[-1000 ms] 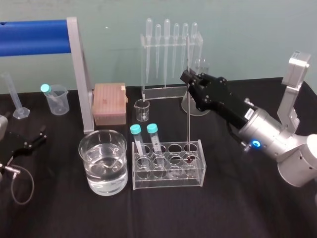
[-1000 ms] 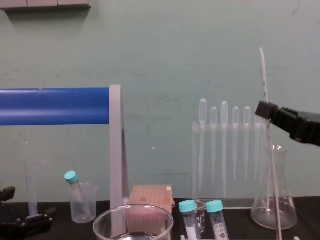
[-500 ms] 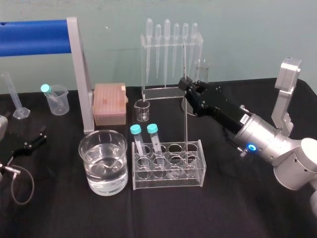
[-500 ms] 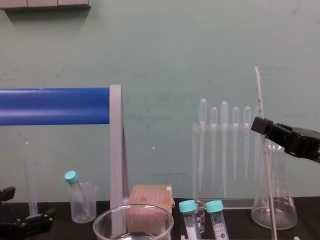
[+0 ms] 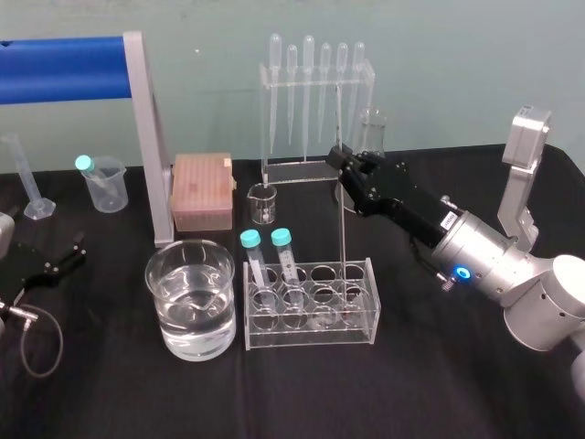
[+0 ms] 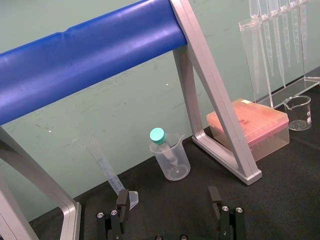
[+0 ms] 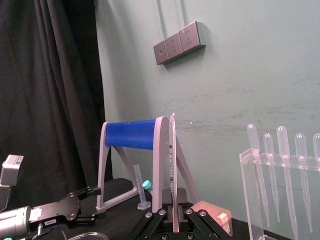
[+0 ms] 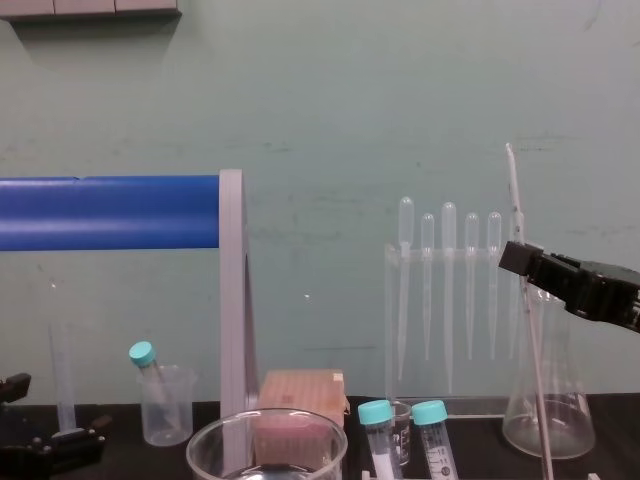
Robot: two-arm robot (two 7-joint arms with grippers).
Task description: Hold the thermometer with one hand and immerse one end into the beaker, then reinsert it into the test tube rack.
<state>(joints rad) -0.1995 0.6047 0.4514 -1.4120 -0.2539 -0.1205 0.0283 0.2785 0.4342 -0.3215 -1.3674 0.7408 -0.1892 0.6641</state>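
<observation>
Right now my black long-jawed right gripper [image 5: 344, 166], reaching toward 10 o'clock, pinches the long, thin clear glass thermometer [image 5: 343, 233]. It stands upright, its lower end inside the clear plastic test tube rack [image 5: 311, 334], at 3 o'clock of the wide water-filled glass beaker [image 5: 190, 352]. My left gripper [image 6: 167, 202] rests spread at the beaker's 9 o'clock.

The right gripper [image 5: 342, 163] reaches forward and leftward, jaws clamped; the left gripper [image 6: 169, 200] rests low, jaws apart.
</observation>
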